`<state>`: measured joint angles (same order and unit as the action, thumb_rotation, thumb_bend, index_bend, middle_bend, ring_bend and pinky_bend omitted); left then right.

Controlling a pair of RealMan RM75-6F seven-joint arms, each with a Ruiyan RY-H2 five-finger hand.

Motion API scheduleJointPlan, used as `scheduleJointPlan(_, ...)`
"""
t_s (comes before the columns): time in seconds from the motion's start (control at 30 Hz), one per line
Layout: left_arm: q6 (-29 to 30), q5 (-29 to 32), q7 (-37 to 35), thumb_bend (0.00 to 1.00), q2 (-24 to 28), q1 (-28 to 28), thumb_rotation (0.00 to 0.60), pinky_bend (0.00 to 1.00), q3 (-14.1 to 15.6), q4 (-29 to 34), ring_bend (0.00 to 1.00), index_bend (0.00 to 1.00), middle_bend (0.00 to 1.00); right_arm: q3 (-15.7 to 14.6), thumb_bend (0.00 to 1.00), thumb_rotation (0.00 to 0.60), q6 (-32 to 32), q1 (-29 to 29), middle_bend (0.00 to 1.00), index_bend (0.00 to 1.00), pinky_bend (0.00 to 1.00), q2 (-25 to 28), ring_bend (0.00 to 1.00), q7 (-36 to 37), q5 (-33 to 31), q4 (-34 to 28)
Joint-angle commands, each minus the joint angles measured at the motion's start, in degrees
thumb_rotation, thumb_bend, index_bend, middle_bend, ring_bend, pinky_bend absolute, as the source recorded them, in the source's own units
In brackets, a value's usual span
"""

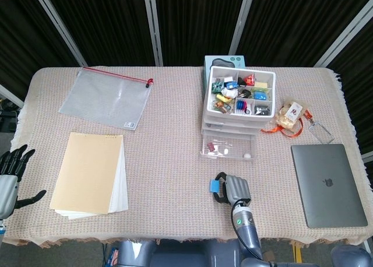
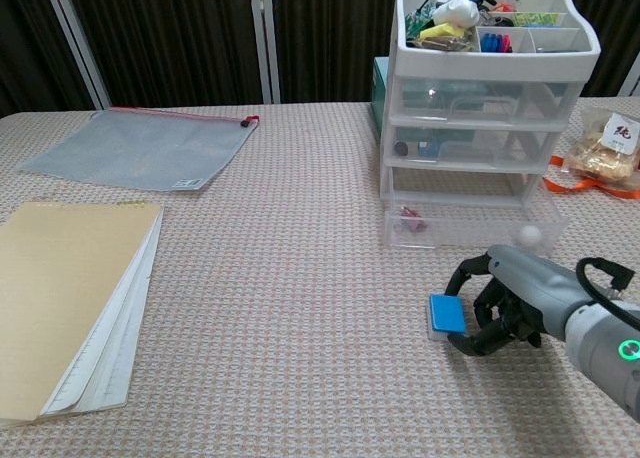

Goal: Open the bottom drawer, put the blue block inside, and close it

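Note:
The blue block [image 1: 216,186] [image 2: 447,314] sits tilted at the front of the table, a little in front of the drawer unit. My right hand [image 1: 234,190] [image 2: 515,303] grips it from the right, thumb at its near edge and fingers curled over its far edge. The bottom drawer [image 1: 227,148] [image 2: 470,230] of the clear plastic unit [image 1: 236,101] [image 2: 490,88] is pulled out; a white ball and small pink bits lie in it. My left hand [image 1: 10,176] hangs off the table's left edge, fingers spread and holding nothing.
A closed grey laptop [image 1: 327,184] lies right of my right hand. A snack bag with an orange ribbon [image 1: 291,114] [image 2: 610,143] is beside the drawers. A tan notepad [image 1: 90,172] [image 2: 60,298] and a mesh zip pouch [image 1: 105,98] [image 2: 140,148] lie on the left half.

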<state>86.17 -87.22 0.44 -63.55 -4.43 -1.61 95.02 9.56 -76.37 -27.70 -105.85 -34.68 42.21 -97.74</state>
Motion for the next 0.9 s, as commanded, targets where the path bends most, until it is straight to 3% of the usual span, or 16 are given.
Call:
scheduleJointPlan(0.03, 0.0, 0.0, 0.0, 0.18, 0.0, 0.0, 0.600, 0.00, 0.0, 0.0, 0.00, 0.08, 0.00, 0.0, 0.27, 0.600, 0.1, 0.1, 0.79, 0.47, 0.75, -0.3, 0.81, 0.1, 0.1, 0.2)
scheduleJointPlan(0.2, 0.0, 0.0, -0.1, 0.18, 0.0, 0.0, 0.600, 0.00, 0.0, 0.0, 0.00, 0.08, 0.00, 0.5, 0.31, 0.600, -0.3, 0.4, 0.80, 0.54, 0.75, -0.5, 0.82, 1.2, 1.5, 0.0)
scheduleJointPlan(0.5, -0.1, 0.0, -0.2, 0.18, 0.0, 0.0, 0.600, 0.00, 0.0, -0.1, 0.00, 0.08, 0.00, 3.2, 0.32, 0.600, -2.0, 0.5, 0.80, 0.56, 0.75, 1.4, 0.82, 2.0, 3.0, -2.8)
scheduleJointPlan(0.67, -0.3, 0.0, -0.2, 0.18, 0.0, 0.0, 0.600, 0.00, 0.1, 0.0, 0.00, 0.08, 0.00, 7.4, 0.32, 0.600, -2.4, -0.2, 0.80, 0.56, 0.75, 4.1, 0.82, 1.9, 2.7, -4.3)
scheduleJointPlan(0.9, -1.0, 0.4, -0.3, 0.18, 0.1, -0.3, 0.600, 0.00, 0.1, 0.2, 0.00, 0.08, 0.00, 14.1, 0.32, 0.600, -1.2, -2.1, 0.80, 0.55, 0.75, 6.4, 0.82, 3.4, 0.6, -1.0)
